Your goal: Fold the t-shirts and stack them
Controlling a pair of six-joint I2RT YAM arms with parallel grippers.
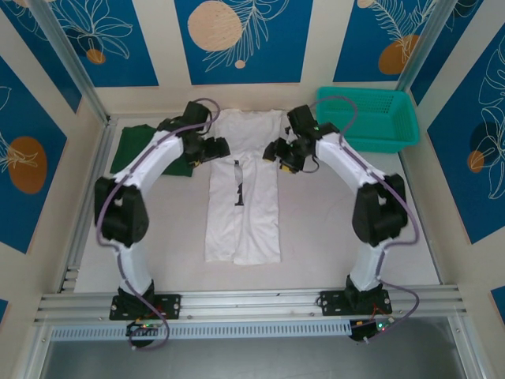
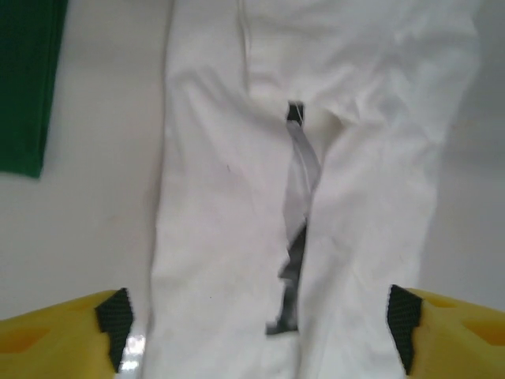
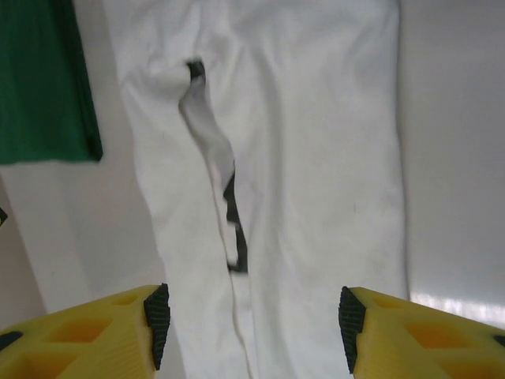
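Observation:
The white t-shirt (image 1: 245,213) lies on the table as a long narrow strip, both sides folded inward, its black print (image 1: 239,185) showing in the seam between the flaps. My left gripper (image 1: 217,148) hovers over the strip's upper left edge and my right gripper (image 1: 278,151) over its upper right edge. In the left wrist view the left gripper (image 2: 256,316) is open above the white cloth (image 2: 221,237). The right gripper (image 3: 252,316) is open too, over the white cloth (image 3: 316,158). The dark green t-shirt (image 1: 138,146) lies flat at the back left, partly behind my left arm.
A teal mesh basket (image 1: 367,118) stands at the back right corner. Metal rails run along the table's left side and front edge (image 1: 252,304). The green cloth (image 2: 24,79) (image 3: 39,87) lies a short gap left of the white strip.

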